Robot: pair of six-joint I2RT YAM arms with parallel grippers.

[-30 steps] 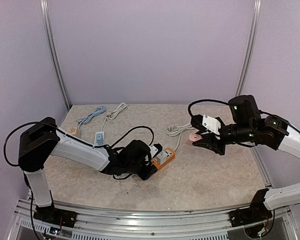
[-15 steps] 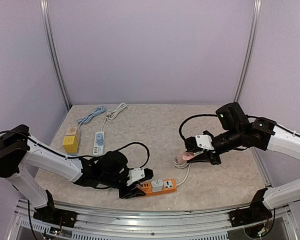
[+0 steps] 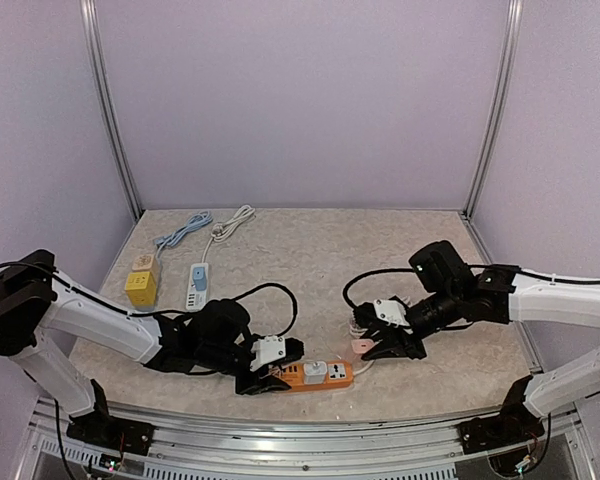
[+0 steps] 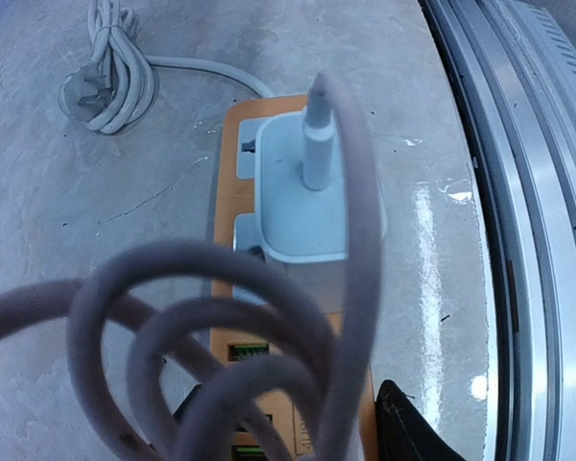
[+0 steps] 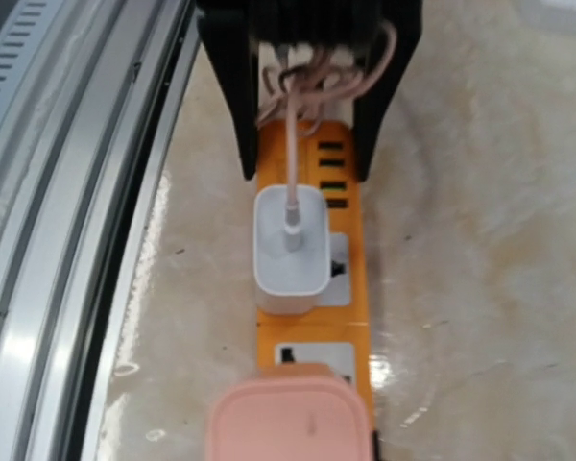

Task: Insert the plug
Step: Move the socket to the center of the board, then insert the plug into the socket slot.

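At the left of the top view, a yellow block (image 3: 138, 286) and a white strip (image 3: 197, 285) lie well apart from your work. Your left pincer (image 3: 272, 368) clamps the left end of the orange power strip (image 3: 332, 378), low on the bench (image 3: 310, 260). A white adapter (image 3: 314, 371) fills its middle socket. Your right pincer (image 3: 378, 347) is closed on the pink plug (image 3: 363, 346), just beside the strip's right end, with a coiled white cord (image 3: 358, 322) near it.
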